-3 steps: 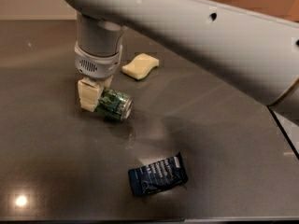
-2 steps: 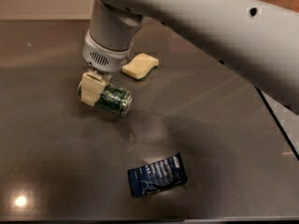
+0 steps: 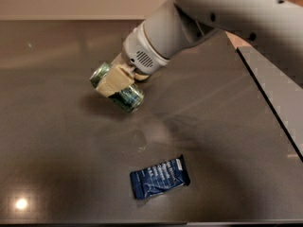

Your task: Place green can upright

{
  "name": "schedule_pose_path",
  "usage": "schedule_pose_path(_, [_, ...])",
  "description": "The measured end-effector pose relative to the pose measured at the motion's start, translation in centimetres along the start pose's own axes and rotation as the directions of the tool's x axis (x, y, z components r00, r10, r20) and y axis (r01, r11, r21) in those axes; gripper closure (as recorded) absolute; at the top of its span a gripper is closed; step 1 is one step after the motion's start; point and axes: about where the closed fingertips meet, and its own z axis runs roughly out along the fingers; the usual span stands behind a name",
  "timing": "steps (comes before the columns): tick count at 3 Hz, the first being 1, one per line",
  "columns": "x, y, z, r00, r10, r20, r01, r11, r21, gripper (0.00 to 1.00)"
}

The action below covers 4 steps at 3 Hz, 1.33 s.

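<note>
In the camera view we see the gripper [image 3: 116,84] clamped across the middle of the can [image 3: 129,98], which lies tilted over the counter's [image 3: 57,141] left-centre part, well apart from a dark blue packet [image 3: 159,177] lying nearer the front edge.

Dark glossy tabletop [image 3: 57,174], pale wall [image 3: 71,1] behind, lamp glint [image 3: 21,203] lower left

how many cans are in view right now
1. The green can is left of centre, tilted, clamped in the gripper's jaws. The arm covers part of the table behind it, so another could be hidden.
</note>
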Motion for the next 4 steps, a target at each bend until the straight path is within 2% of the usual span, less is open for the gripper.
schedule_pose_path(1, [1.7, -1.5, -2.6, 0.986, 0.027, 0.166, -0.027, 0.9996, -0.002, 1.0])
schedule_pose_path(2, [4.1, -2.9, -4.8, 0.957, 0.066, 0.282, -0.067, 0.9977, -0.009, 1.0])
schedule_pose_path(3, [6.5, -3.8, -6.3, 0.916, 0.105, 0.386, -0.102, 0.9944, -0.028, 1.0])
schedule_pose_path(4, [8.4, -4.3, -7.3, 0.87, 0.116, 0.48, -0.108, 0.9932, -0.045, 1.0])
